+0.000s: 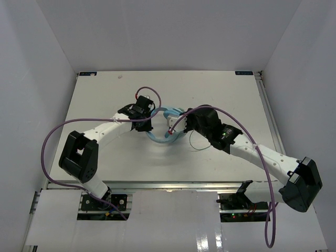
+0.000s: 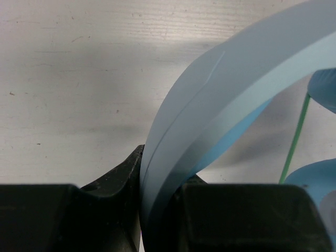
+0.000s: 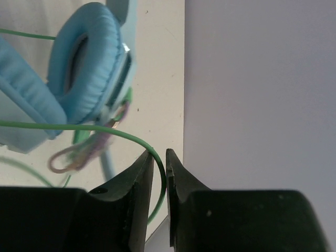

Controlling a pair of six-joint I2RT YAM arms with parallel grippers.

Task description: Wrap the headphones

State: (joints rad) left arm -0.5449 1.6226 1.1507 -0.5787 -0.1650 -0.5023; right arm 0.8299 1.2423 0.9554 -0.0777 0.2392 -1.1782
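The light blue headphones (image 1: 164, 126) lie at the middle of the table between my two grippers. My left gripper (image 1: 149, 124) is shut on the curved headband (image 2: 210, 105), which rises from between the jaws in the left wrist view. My right gripper (image 1: 176, 125) is part open around the thin pale-green cable (image 3: 79, 126), which loops from a padded ear cup (image 3: 84, 63) down between the jaws. The left gripper (image 2: 160, 194) and right gripper (image 3: 160, 170) both show their jaws close together. A slack run of cable (image 1: 197, 145) lies on the table to the right.
The white table (image 1: 105, 94) has white walls on three sides. Thick purple robot cables (image 1: 52, 137) arc over both arms, one near the headphones (image 1: 149, 90). The table's far edge and wall show in the right wrist view (image 3: 252, 79).
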